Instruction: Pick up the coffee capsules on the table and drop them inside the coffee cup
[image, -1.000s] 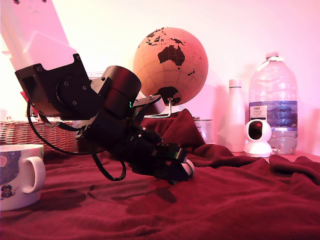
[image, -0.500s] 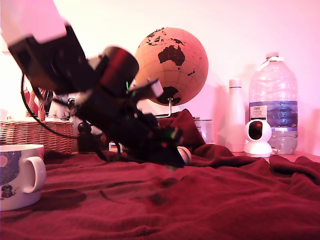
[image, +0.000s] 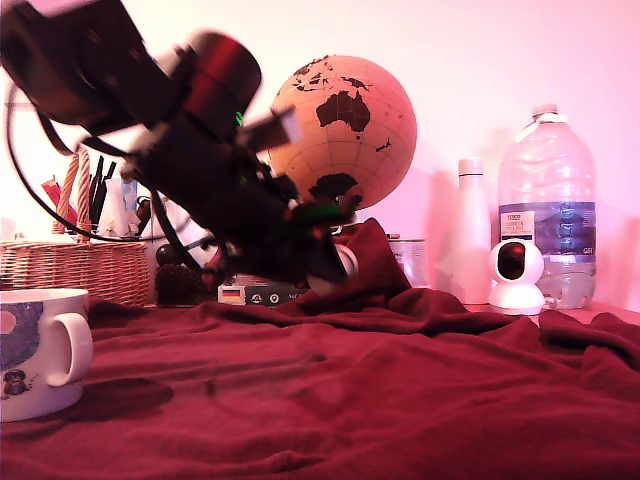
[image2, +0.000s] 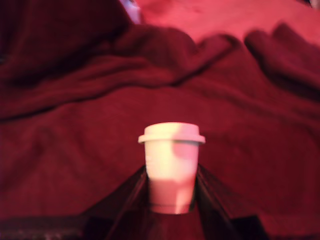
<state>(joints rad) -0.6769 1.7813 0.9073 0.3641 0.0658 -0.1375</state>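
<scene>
A cream coffee capsule with a wide flat rim sits pinched between my dark fingers in the wrist view, held above the red cloth. From the exterior view my gripper hangs well above the table, shut on the capsule, whose pale end peeks out at the tip. The white coffee cup with dark printed pictures and a loop handle stands at the exterior view's left edge, far to the left of and below the gripper.
A wicker basket stands behind the cup. At the back are a globe, a white bottle, a large water bottle, a small white camera and a raised fold of cloth.
The arm has lifted the gripper with the capsule up from the cloth and drawn it slightly toward the exterior view's left. The cup has not moved.
</scene>
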